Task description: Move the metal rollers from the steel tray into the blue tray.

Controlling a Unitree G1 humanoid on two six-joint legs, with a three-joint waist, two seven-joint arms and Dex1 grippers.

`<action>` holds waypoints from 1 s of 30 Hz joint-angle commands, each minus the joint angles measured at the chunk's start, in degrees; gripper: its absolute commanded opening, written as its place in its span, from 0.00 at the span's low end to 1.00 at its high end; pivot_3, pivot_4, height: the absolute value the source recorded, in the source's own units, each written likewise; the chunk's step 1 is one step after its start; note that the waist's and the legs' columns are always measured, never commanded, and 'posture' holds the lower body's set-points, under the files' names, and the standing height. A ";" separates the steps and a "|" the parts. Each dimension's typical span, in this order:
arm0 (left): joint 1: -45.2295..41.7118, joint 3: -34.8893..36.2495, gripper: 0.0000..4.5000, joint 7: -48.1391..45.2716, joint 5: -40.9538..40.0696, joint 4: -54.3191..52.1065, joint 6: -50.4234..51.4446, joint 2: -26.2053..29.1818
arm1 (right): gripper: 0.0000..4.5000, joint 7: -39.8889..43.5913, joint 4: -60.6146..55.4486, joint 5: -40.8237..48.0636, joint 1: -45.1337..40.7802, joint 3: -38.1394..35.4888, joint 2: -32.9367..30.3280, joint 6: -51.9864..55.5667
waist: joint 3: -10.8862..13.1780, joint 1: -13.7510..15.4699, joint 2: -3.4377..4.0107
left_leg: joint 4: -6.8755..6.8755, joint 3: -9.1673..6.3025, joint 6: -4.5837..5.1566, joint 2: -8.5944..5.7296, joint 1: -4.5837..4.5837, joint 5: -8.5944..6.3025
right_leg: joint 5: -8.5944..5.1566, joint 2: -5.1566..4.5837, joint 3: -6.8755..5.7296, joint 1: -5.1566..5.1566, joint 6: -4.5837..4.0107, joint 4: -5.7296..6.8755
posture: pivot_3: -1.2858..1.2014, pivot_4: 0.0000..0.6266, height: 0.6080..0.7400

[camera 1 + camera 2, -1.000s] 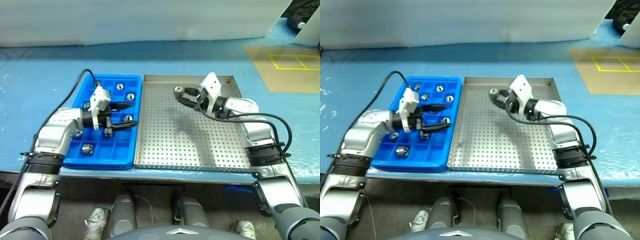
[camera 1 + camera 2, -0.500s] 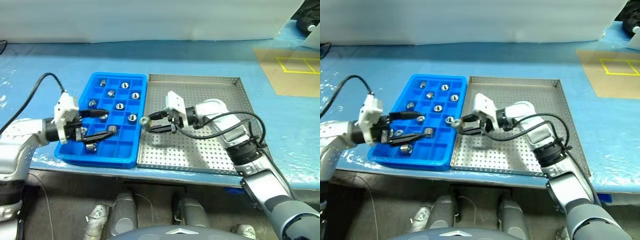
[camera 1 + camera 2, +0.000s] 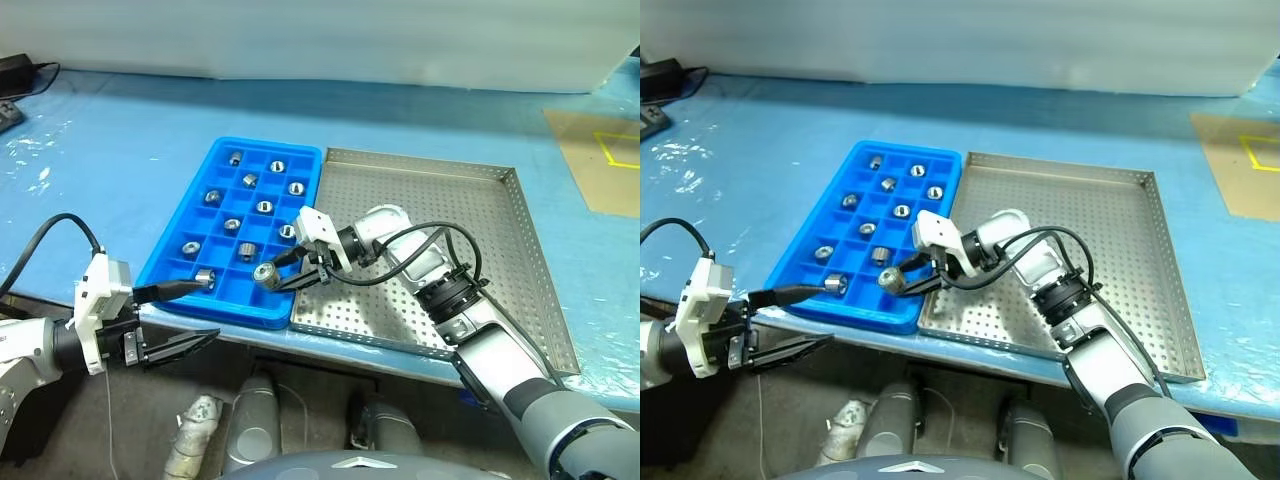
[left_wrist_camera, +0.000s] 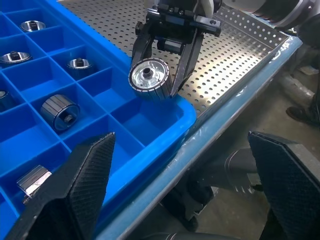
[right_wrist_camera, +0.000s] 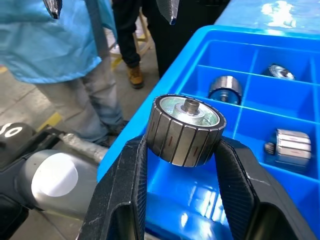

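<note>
— So, where are your hands, left to right?

— My left gripper (image 3: 185, 318) hangs off the near-left corner of the blue tray (image 3: 172, 244), out past the table's front edge, its two black fingers (image 4: 82, 187) spread wide apart with nothing between them. One fingertip reaches in over the tray's near rim, close to a roller lying in a near-row compartment; I cannot tell whether it touches.

— And the right one?

— My right gripper (image 3: 283, 277) reaches across from the steel tray (image 3: 505, 277) and sits over the near-right corner of the blue tray. Its fingers are clamped on one ridged roller (image 5: 185, 129), held on its sides so its flat face with the central hub looks outward. It hangs above an empty compartment by that corner, clear of the floor.

— Where are the other metal rollers (image 3: 264, 207)?

— Spread through the blue tray, one to a compartment, from the far edge down to the near row. The perforated floor of the steel tray beside it, along the blue tray's right edge, carries none that I can make out.

— Anyone nearby?

— A person in a light blue top (image 5: 50, 35) stands beyond the table's front edge.
</note>
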 commanded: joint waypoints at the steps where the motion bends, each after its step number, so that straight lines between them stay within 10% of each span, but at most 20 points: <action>1: -0.60 0.56 1.00 1.11 -1.16 -0.95 -0.62 0.04 | 0.35 1.20 -0.22 0.06 -0.73 0.02 0.40 -0.73 | 0.00 0.07 0.00 | 0.00 0.00 0.00 -0.01 0.00 0.00 | 0.00 0.00 0.01 0.00 0.00 0.00 | 0.65 0.24 1.00; 9: -6.00 -3.18 1.00 0.97 -0.28 2.23 -1.33 0.74 | 0.85 -2.37 1.03 -0.95 -0.28 -1.34 1.48 0.38 | -0.01 -0.19 -0.01 | 0.00 0.01 -0.08 0.00 0.00 0.05 | 0.01 0.04 0.04 -0.05 0.00 0.04 | 0.63 0.24 1.00; 20: -21.08 -15.80 1.00 1.38 4.80 12.89 -5.53 -3.48 | 0.85 -8.88 -11.43 3.47 1.13 -11.01 -5.59 8.53 | -0.03 -0.45 -0.02 | 0.22 0.12 -0.30 -0.02 0.06 0.19 | 0.04 0.05 0.09 -0.02 0.04 0.35 | 0.56 0.24 1.00; 30: -44.47 -27.97 1.00 5.12 18.07 40.42 -19.79 -19.66 | 0.85 -29.02 -19.14 0.97 11.56 -24.54 -13.45 12.03 | -0.08 -3.48 -0.07 | 0.34 0.09 -0.58 -0.42 0.15 0.37 | 0.17 0.04 0.13 0.24 0.23 0.39 | 0.48 0.24 1.00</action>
